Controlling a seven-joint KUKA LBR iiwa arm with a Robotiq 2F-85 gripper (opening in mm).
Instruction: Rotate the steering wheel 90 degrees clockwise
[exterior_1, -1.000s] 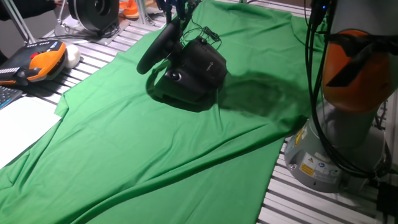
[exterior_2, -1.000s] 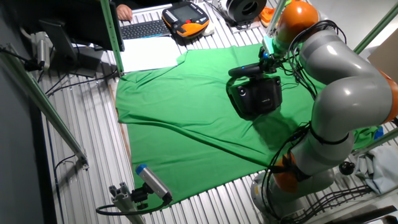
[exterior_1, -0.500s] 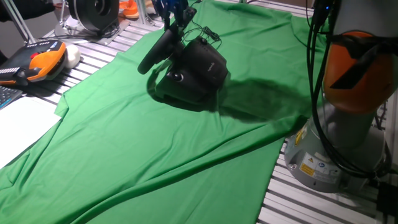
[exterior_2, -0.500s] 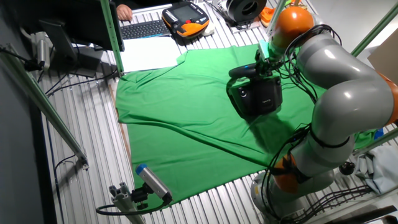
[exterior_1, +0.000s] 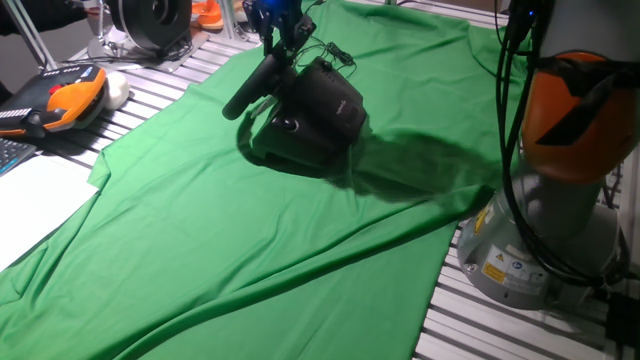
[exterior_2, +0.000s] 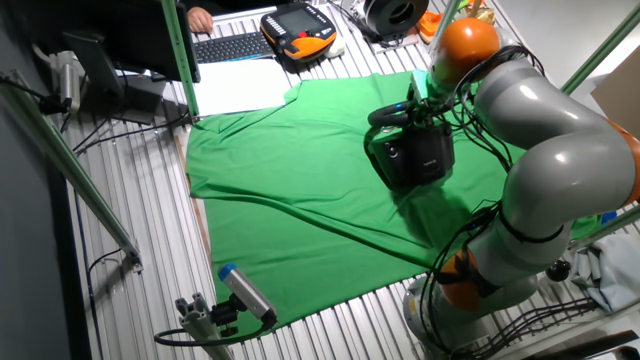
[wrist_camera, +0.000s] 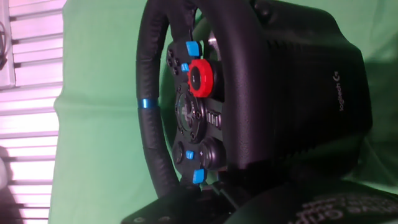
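green cloth, steering wheel beneath end effector

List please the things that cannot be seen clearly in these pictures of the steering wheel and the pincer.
- Pincer jaws: too small and dark against the steering wheel in one fixed view; open or shut cannot be told.
- Pincer contact with the wheel: the arm covers it in the other fixed view.
- Pincer fingers: only partly in the hand view.
- Wheel rim: top and bottom cut off by the hand view's edges.
- Base: logo text too small to read in the fixed views.

Your table carries a green cloth. An orange pendant and white paper lie beside it.
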